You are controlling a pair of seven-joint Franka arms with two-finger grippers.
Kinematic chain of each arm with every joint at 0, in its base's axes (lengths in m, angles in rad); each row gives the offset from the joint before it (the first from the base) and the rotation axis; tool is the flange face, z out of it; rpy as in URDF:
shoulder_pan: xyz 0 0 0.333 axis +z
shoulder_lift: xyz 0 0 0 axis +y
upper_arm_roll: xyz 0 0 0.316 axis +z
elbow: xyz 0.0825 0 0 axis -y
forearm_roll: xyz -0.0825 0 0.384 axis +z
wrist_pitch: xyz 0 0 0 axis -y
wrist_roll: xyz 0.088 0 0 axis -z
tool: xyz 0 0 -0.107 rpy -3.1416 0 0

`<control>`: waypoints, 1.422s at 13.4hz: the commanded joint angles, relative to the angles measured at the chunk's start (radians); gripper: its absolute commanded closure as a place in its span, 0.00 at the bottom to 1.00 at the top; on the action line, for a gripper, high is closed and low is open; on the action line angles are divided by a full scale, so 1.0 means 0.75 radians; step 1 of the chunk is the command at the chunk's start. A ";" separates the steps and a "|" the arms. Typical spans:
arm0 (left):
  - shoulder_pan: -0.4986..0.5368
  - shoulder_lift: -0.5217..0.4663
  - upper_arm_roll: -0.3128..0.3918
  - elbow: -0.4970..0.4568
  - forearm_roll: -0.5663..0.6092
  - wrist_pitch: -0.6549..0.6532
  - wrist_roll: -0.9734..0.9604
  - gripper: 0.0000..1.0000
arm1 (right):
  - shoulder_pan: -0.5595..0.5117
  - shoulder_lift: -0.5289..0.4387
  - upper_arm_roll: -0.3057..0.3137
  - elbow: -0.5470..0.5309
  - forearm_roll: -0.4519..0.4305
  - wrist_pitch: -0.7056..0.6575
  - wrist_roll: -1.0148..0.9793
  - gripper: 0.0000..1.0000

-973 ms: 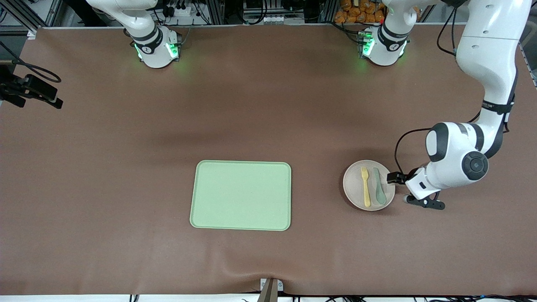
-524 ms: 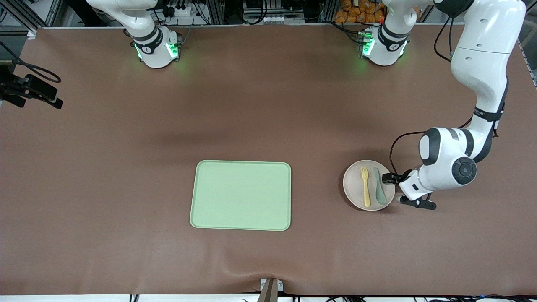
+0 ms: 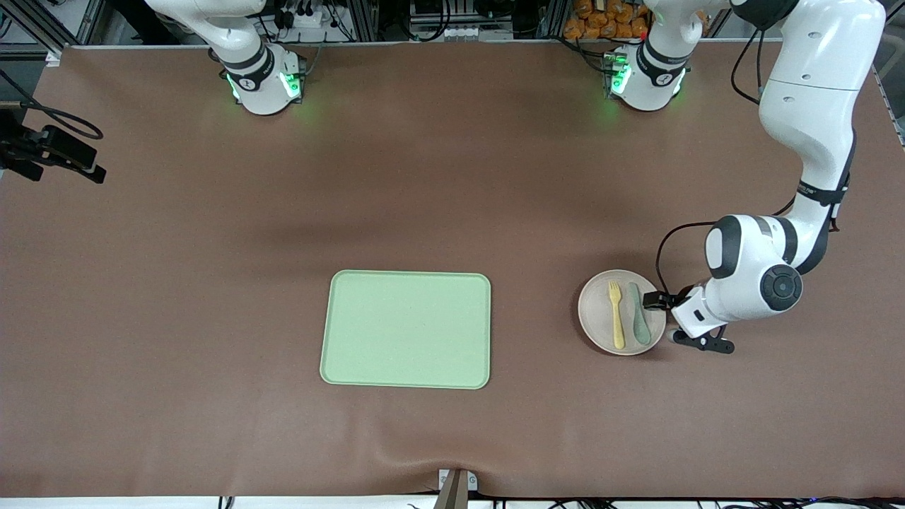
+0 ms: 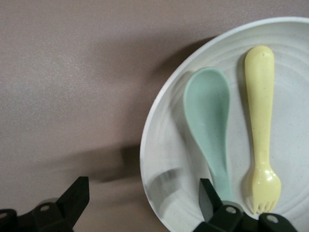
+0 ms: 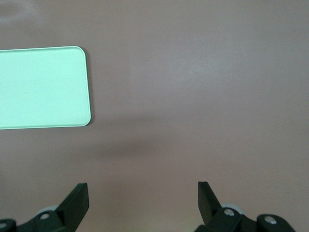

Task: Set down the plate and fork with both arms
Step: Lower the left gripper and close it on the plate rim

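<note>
Brown table mat point(image 3: 452, 177): left gripper point(image 4: 140, 198), fingers wide, straddles the plate point(image 3: 601, 332) rim for an edge grasp. Right gripper point(image 5: 142, 200), also wide, waits aloft.

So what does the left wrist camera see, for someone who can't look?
The left pincer is open astride the rim of a pale round plate, one finger over the plate and one over the brown table. On the plate lie a green spoon and a yellow fork, side by side.

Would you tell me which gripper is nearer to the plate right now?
Left. The left gripper is open astride the plate's rim, one finger over it, one outside. The right gripper hangs open over bare table beside the tray.
</note>
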 commanded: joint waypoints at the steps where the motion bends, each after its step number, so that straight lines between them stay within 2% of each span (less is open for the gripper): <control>1: -0.003 0.008 0.004 0.000 0.000 0.015 0.009 0.00 | 0.008 -0.003 -0.010 0.006 0.016 -0.012 0.010 0.00; 5: -0.005 0.008 0.004 0.000 0.000 0.015 0.007 0.00 | 0.008 -0.003 -0.010 0.006 0.016 -0.012 0.010 0.00; 7: -0.005 0.008 0.004 0.000 0.000 0.015 0.009 0.25 | 0.008 -0.003 -0.010 0.006 0.016 -0.012 0.010 0.00; 8: -0.003 0.008 0.004 0.000 0.000 0.015 0.009 0.30 | 0.008 -0.003 -0.010 0.006 0.016 -0.012 0.010 0.00; 12: -0.005 0.008 0.004 0.000 0.000 0.015 0.009 0.33 | 0.008 -0.003 -0.010 0.006 0.016 -0.012 0.010 0.00; 14: -0.005 0.008 0.004 0.000 0.000 0.015 0.007 0.48 | 0.008 -0.003 -0.010 0.004 0.016 -0.012 0.010 0.00; 19: -0.005 0.008 0.004 -0.002 0.000 0.013 0.007 0.50 | 0.008 -0.003 -0.010 0.006 0.016 -0.012 0.010 0.00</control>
